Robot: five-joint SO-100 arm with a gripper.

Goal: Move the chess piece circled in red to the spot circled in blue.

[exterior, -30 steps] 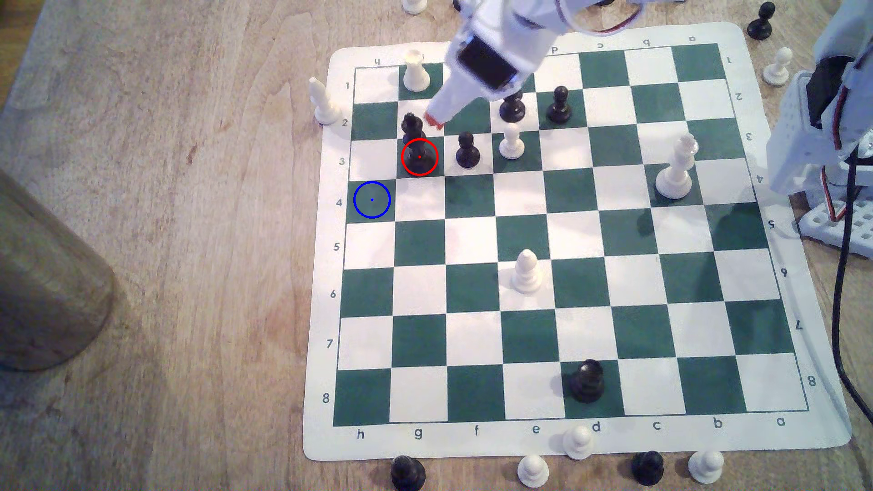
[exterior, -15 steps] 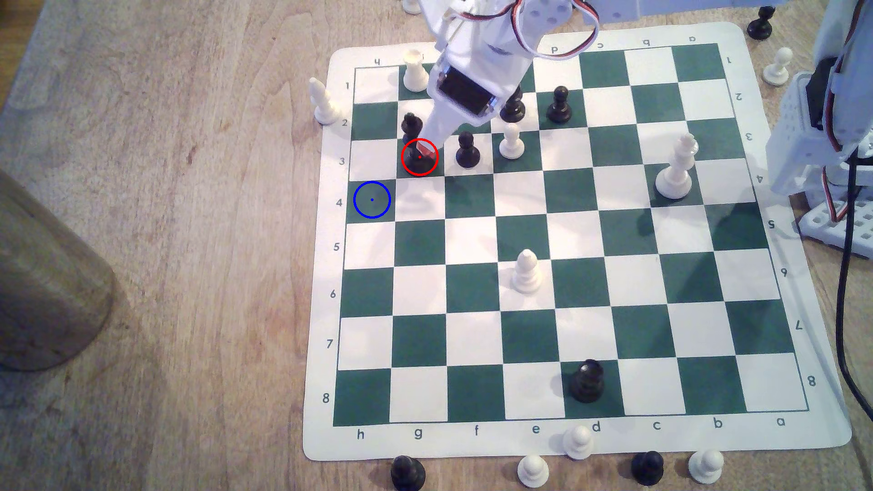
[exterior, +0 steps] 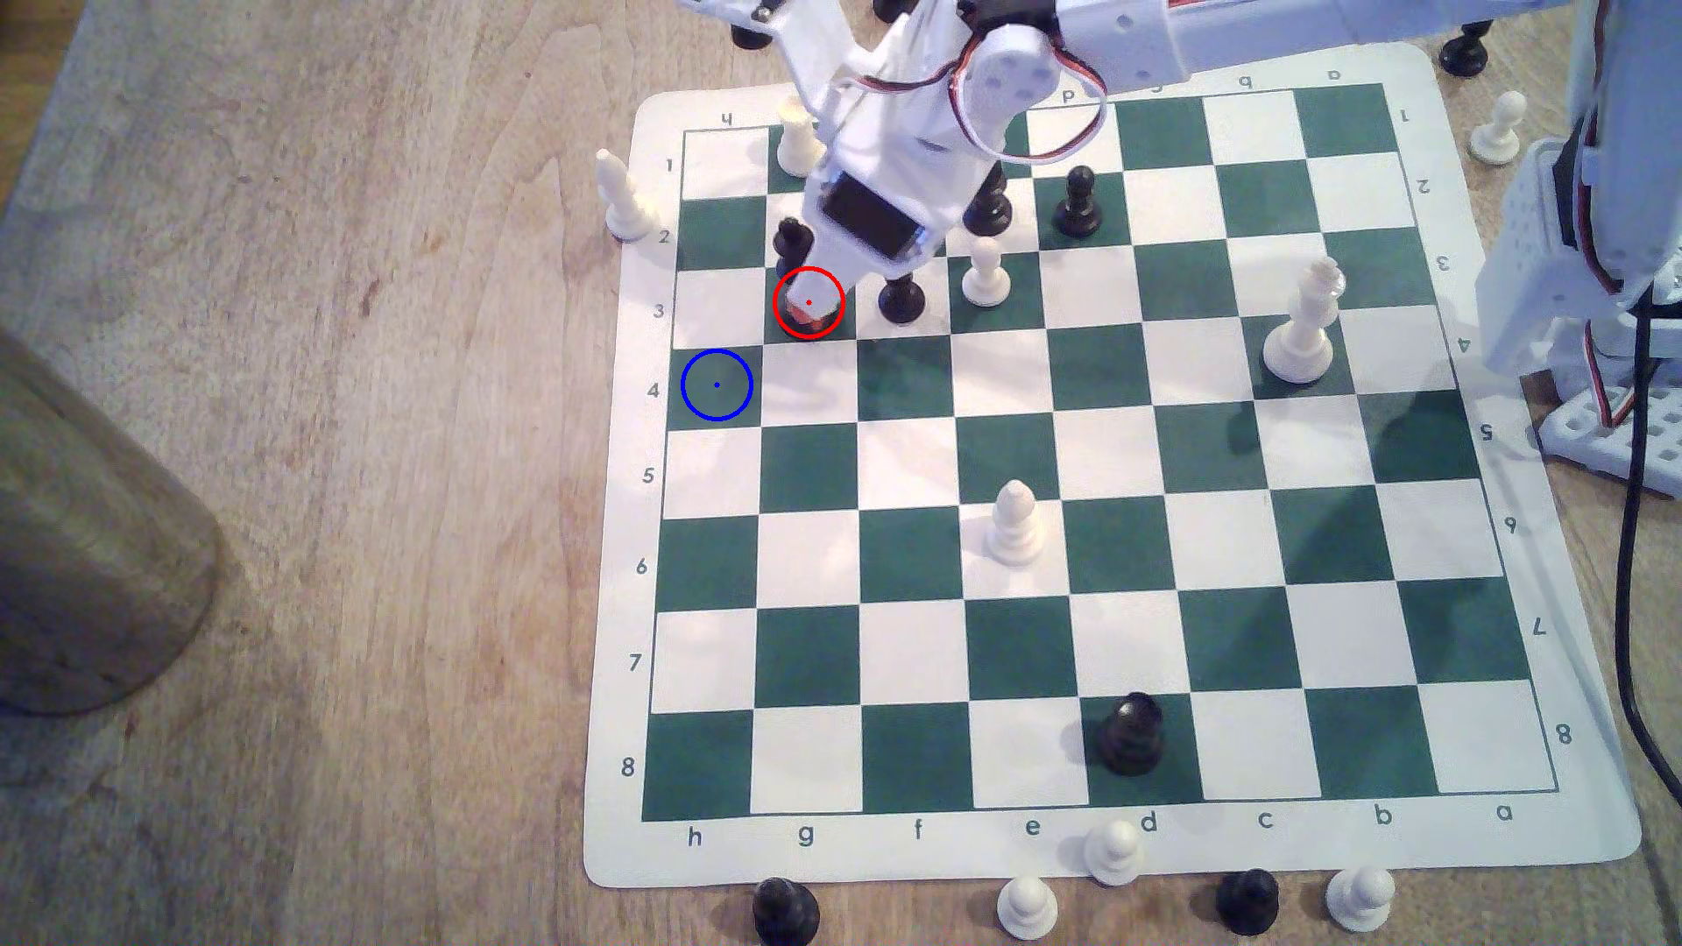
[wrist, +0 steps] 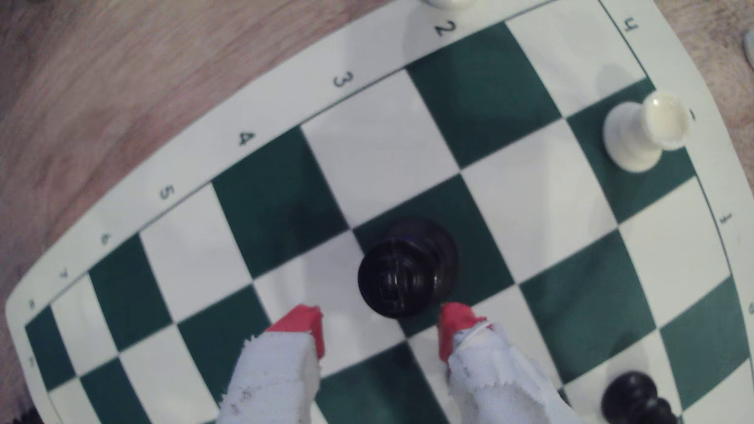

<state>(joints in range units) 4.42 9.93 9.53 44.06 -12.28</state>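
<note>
Board (wrist: pixel 379 134): chess piece (wrist: pixel 402 271) upright, hand (wrist: pixel 381 330) spread.

The board (exterior: pixel 1074 846) is a checker pattern of dark green and white squares inside a white border printed with dark letters and numbers. It lies on a table (exterior: pixel 319 455) of pale brown wood with darker grain streaks. The chess piece (wrist: pixel 402 271) at the centre of the wrist view is glossy black on a green square. A thin red ring with a red dot marks that square in the upper middle of the exterior view; just below and to its left, the spot (exterior: pixel 717 385) is a green square under a blue ring with a blue dot. The gripper (wrist: pixel 381 328) has red fingertips (wrist: pixel 304 324) above ragged white wrapping. The other pieces are cream-white or black.
</note>
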